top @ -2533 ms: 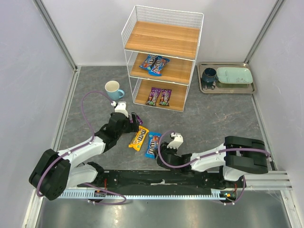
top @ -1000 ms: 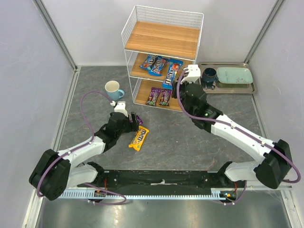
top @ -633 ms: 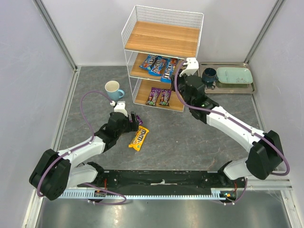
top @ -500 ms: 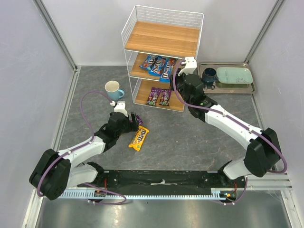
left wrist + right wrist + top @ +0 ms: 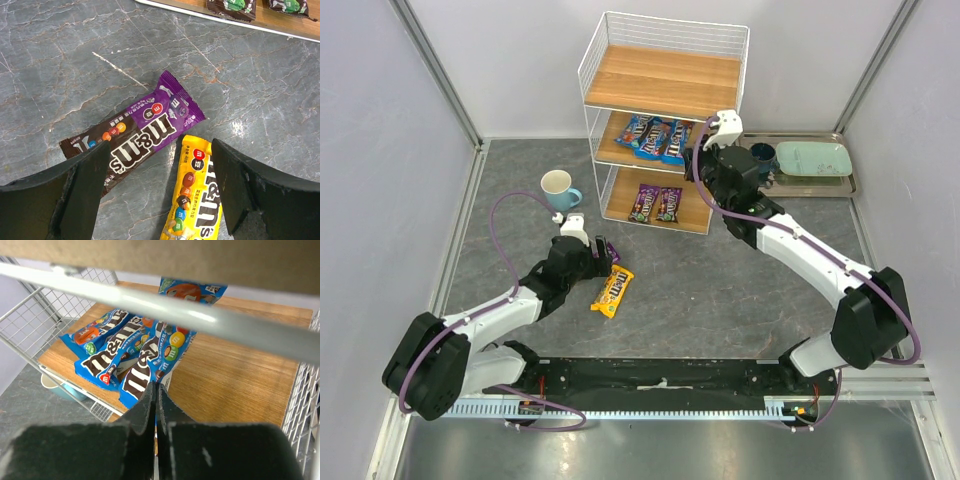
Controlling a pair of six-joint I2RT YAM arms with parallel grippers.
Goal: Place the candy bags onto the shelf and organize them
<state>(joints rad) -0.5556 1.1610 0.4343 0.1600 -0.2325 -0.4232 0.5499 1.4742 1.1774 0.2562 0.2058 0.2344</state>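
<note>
Grey marbled table, bearing all below. Tall white wire shelf at far centre: top board bare, middle board with blue candy bags, bottom board with two purple bags side by side. Flat metal tray just right of shelf, carrying pale green plate and dark cup. Light blue mug left of shelf. Right gripper reached in to middle board from the right, pinched flat on near edge of third blue bag, this one lying beside two blue bags and roughly parallel to them. Left gripper spread wide, holding nothing, hovering low over purple bag on table; yellow bag at its corner, touching or just beside, impossible to tell which. Hazards, as judged: held bag dragged back off board if withdrawn before release; glossy overlapping packets liable to slide toward front edge on a nudge, neighbours shoved askew; fingers liable to snag wire rail overhead on exit, rocking the light shelf. On left side: wide spread likely to close on purple and yellow bags together, or to skid a flat packet along the stone without lifting it. Five bags shelved or nearly so; two left on table.
</note>
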